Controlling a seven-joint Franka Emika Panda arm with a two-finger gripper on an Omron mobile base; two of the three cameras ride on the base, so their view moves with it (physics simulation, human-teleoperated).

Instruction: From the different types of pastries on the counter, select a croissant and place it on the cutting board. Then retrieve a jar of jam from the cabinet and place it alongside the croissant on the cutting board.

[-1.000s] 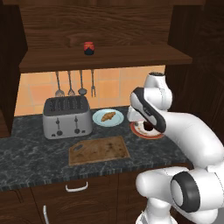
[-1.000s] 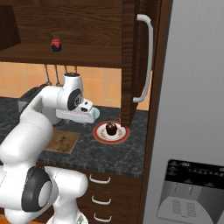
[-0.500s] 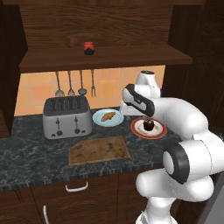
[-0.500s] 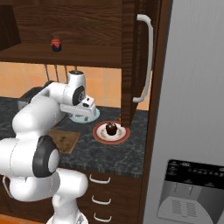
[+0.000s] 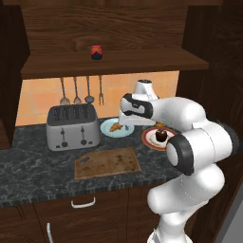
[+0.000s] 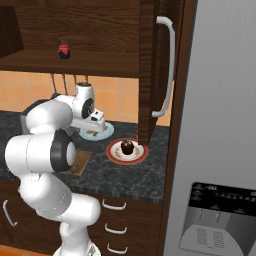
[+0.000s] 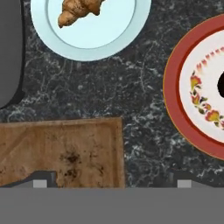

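Observation:
The croissant (image 7: 78, 9) lies on a light-blue plate (image 7: 109, 39), seen too as the croissant (image 5: 115, 126) right of the toaster. My gripper (image 7: 113, 183) hangs open above the counter (image 7: 144, 87) between that plate and the cutting board (image 7: 61, 151), nothing between its fingertips (image 7: 41, 182). From the base, the gripper (image 5: 126, 123) hovers just right of the croissant plate. The dark chocolate pastry (image 5: 161, 135) sits on a red-rimmed plate (image 7: 175, 109). The jar of jam (image 5: 97, 52) stands on the cabinet shelf (image 5: 142, 61). The small round golden-brown pastry is mostly hidden by the arm.
A grey toaster (image 5: 72, 126) stands left of the croissant plate, with utensils (image 5: 76, 90) hanging on the wall behind it. The cabinet's side panel, an open cabinet door with a handle (image 6: 167, 65) and a refrigerator close off the right. The cutting board (image 5: 107, 163) lies near the counter's front edge.
The arm has swung left from above the red plate toward the croissant plate, the hand rising a little. The pastries, board and jar have not moved.

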